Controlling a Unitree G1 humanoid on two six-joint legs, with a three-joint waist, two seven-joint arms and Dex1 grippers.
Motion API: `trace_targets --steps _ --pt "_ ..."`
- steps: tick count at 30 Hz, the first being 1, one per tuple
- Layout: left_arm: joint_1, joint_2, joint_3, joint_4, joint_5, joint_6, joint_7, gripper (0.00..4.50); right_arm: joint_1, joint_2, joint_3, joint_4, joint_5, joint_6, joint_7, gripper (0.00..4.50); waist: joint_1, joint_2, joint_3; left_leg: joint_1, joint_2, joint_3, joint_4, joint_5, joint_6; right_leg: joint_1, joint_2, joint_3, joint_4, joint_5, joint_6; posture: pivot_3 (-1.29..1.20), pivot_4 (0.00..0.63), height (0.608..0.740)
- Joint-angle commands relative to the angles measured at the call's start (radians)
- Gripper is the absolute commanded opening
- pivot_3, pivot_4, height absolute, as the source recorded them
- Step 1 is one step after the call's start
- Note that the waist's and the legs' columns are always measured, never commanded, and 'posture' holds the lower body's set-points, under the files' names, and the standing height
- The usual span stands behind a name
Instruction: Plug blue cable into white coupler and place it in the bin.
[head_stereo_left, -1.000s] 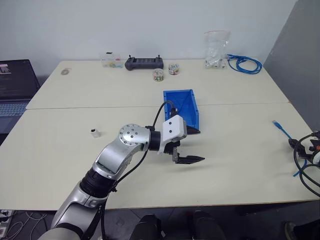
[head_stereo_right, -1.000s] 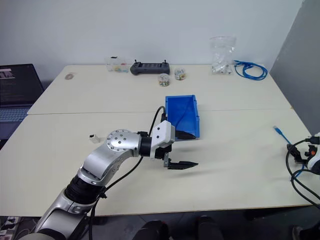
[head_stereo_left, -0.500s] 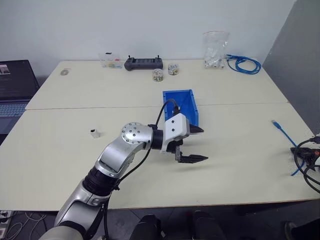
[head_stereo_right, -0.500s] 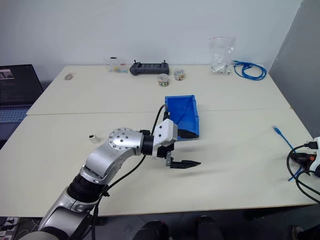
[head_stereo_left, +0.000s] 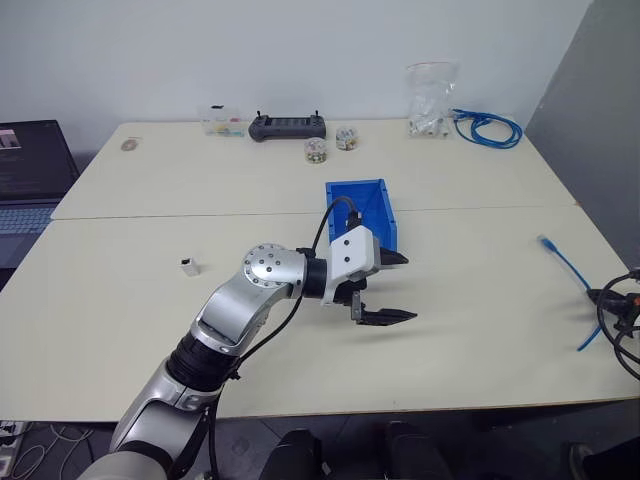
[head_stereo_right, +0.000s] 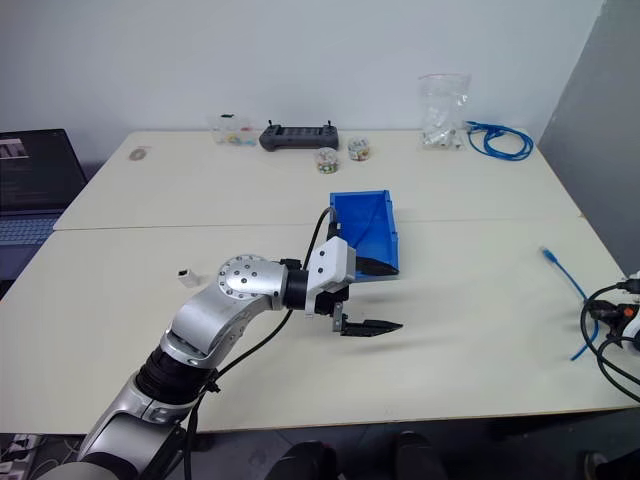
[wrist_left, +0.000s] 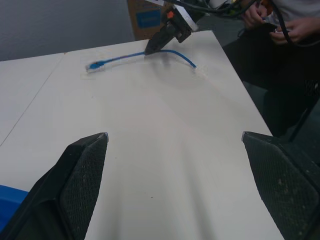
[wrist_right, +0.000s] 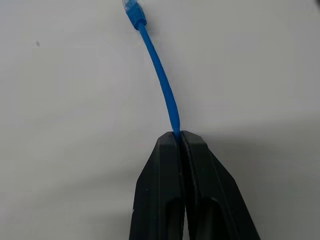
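At the right edge of the head view, the right gripper (wrist_right: 179, 137) has its two black fingers pressed together on the thin light-blue cable (wrist_right: 161, 75), whose clear plug end lies on the cream tabletop (head_stereo_left: 480, 300) beyond the fingertips. At centre frame the left gripper (head_stereo_left: 392, 288) hangs with jaws spread wide, holding nothing, just in front of the bright blue rectangular plastic bin (head_stereo_left: 362, 205). The tiny white boxy coupler (head_stereo_left: 189, 266) sits at centre-left.

White coupler (head_stereo_left: 190, 266) left on the table (head_stereo_left: 470, 330), bin (head_stereo_left: 362, 212) centre, blue cable (head_stereo_left: 565, 268) far right.
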Motion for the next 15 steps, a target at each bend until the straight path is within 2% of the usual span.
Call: trace_targets --steps 1,5,9,13,15 --pt "0.021 0.012 0.046 -0.028 -0.009 0.009 0.021 4.50 0.054 -0.050 -0.032 -0.155 0.013 -0.052 0.066 0.03 0.000 0.001 0.000 0.000 0.000 0.000 0.000 0.000 0.000 0.000 0.000 0.000 0.000 0.000 0.000 0.00 0.150 0.740" --pt "0.071 0.050 0.095 -0.054 -0.017 0.024 0.040 4.50 0.160 -0.094 0.004 -0.353 -0.002 -0.077 0.160 0.03 -0.001 0.001 0.000 0.000 0.000 0.000 0.000 0.000 0.000 0.000 0.000 0.000 0.000 0.000 0.001 0.00 0.150 0.740" --pt "0.185 0.140 0.198 -0.117 -0.038 0.060 0.063 4.50 0.269 -0.157 0.095 -0.557 -0.053 -0.179 0.285 0.03 -0.004 0.001 0.001 0.001 0.001 -0.001 -0.001 0.000 0.000 0.000 0.000 0.000 0.000 -0.003 0.005 0.00 0.150 0.740" --pt "0.319 0.227 0.277 -0.171 -0.036 0.064 0.072 4.50 0.268 -0.180 0.198 -0.704 -0.067 -0.224 0.356 0.03 -0.001 0.001 0.001 0.001 0.001 -0.002 0.000 0.000 0.000 0.001 0.000 0.000 -0.001 -0.003 0.006 0.00 0.150 0.740" --pt "0.388 0.260 0.310 -0.187 -0.032 0.052 0.073 4.50 0.222 -0.169 0.277 -0.735 -0.091 -0.247 0.371 0.03 0.001 0.001 0.001 0.001 0.001 -0.004 0.000 0.000 0.000 0.001 -0.001 0.000 -0.002 -0.003 0.006 0.00 0.150 0.740"
